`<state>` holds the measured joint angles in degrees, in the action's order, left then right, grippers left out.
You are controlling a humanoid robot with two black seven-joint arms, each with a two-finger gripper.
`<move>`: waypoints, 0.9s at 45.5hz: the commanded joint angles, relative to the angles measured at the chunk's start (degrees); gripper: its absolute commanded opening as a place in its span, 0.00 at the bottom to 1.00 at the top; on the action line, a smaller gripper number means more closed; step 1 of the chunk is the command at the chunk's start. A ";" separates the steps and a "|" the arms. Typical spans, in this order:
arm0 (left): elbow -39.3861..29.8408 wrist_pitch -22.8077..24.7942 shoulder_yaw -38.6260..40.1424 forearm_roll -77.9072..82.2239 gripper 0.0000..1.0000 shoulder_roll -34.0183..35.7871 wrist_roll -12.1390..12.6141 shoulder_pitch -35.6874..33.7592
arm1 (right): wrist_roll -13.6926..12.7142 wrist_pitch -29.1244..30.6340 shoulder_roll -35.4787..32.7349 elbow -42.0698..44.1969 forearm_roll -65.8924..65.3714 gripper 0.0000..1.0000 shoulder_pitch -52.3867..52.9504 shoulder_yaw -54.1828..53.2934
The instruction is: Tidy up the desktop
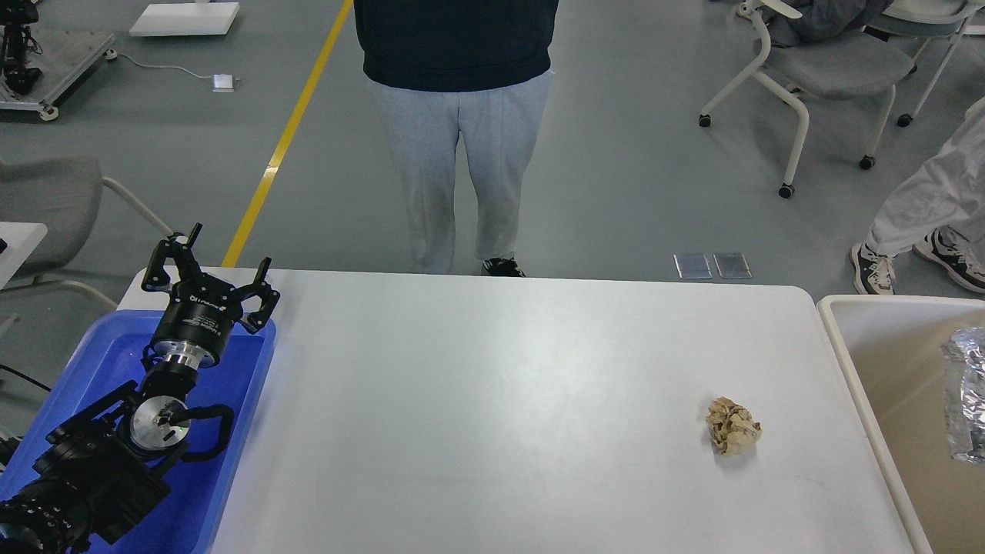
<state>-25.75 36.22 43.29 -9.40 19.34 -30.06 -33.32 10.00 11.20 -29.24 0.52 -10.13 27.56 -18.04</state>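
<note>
The white desktop (pixel 492 400) fills the middle of the head view. A crumpled ball of brown paper (pixel 732 425) lies on it at the right, apart from everything else. My left gripper (pixel 227 250) is open and empty, its fingers spread, held above the far end of the blue tray (pixel 231 431) at the left edge of the desktop. It is far from the paper ball. My right arm and gripper are out of view.
A white-rimmed bin with a beige inside (pixel 885 400) stands off the right edge, with crumpled silver foil (pixel 968 400) in it. A person (pixel 458 138) stands just behind the far edge. Chairs stand at the back right and at the left.
</note>
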 commanded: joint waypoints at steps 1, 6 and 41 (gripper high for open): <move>0.00 -0.01 -0.05 0.00 1.00 0.00 0.00 0.01 | -0.24 -1.53 0.06 0.09 0.02 0.43 0.21 0.02; 0.00 -0.01 -0.05 0.00 1.00 0.00 0.00 -0.08 | -0.24 -1.89 -0.03 0.09 0.02 0.61 0.30 0.11; 0.00 -0.18 0.04 -0.09 1.00 0.00 -0.09 0.01 | 0.02 -1.10 -2.75 -1.49 0.11 0.99 3.11 -6.65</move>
<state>-25.74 36.04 43.27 -9.49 19.34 -30.16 -33.31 9.68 9.51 -30.60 0.30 -10.06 29.63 -19.64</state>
